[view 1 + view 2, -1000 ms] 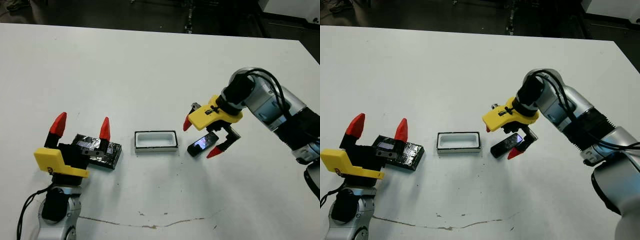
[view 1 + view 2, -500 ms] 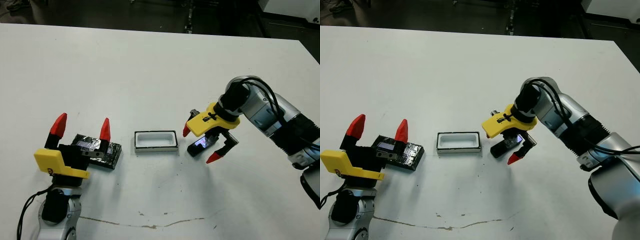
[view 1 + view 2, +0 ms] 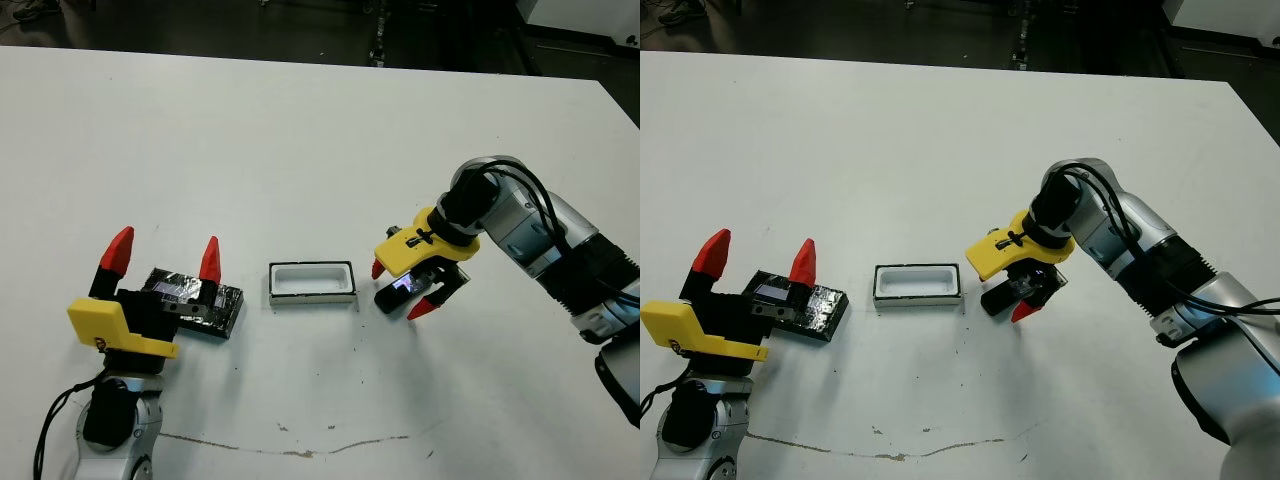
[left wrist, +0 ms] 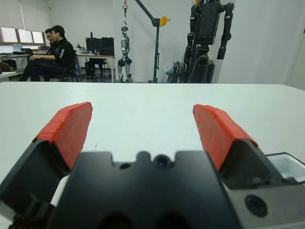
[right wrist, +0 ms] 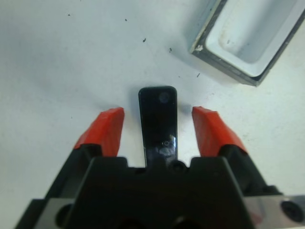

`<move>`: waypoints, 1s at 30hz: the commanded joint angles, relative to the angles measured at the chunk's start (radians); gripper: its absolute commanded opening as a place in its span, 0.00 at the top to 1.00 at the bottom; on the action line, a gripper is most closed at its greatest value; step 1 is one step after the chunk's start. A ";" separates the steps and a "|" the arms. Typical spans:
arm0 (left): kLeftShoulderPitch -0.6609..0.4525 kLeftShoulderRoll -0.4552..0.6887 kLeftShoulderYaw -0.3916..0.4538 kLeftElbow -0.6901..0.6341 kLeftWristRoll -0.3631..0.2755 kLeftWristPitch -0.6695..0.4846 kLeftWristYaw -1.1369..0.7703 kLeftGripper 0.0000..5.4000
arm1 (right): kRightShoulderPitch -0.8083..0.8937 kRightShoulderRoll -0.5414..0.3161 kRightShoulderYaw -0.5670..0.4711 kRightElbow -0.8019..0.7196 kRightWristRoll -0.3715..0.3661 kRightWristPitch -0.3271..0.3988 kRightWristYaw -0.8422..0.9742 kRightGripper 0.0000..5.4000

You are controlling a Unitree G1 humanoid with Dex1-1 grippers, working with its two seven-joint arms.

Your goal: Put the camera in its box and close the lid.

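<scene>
Right wrist view puts the small flat black camera bar with its glossy face lying on the white table, straight between my right gripper's two red-tipped fingers, with a clear gap of table on each side of it, so my jaws are spread and touch nothing. The bar runs along the line of my fingers, its rounded far end reaching just past their tips and its near end hidden below my gripper's black body. From my head, the camera lies just to the right of the shallow white tray with the thin black rim, near it but apart, and my right gripper is lowered over it under its yellow bracket, one red tip on either side. The box stands open and white inside at the middle of the table. Well apart to its left lies the black crinkly lid with silvery patches, flat on the table, and my left gripper is raised beside and partly over it, its two red fingers held wide and holding nothing. Beyond the table's far edge, my left wrist camera shows seated people at desks and a humanoid robot on a stand.
</scene>
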 commanded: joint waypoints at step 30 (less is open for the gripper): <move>0.004 0.007 -0.003 -0.011 0.005 0.014 0.002 0.00 | 0.045 -0.014 -0.187 -0.068 -0.023 0.120 -0.127 0.69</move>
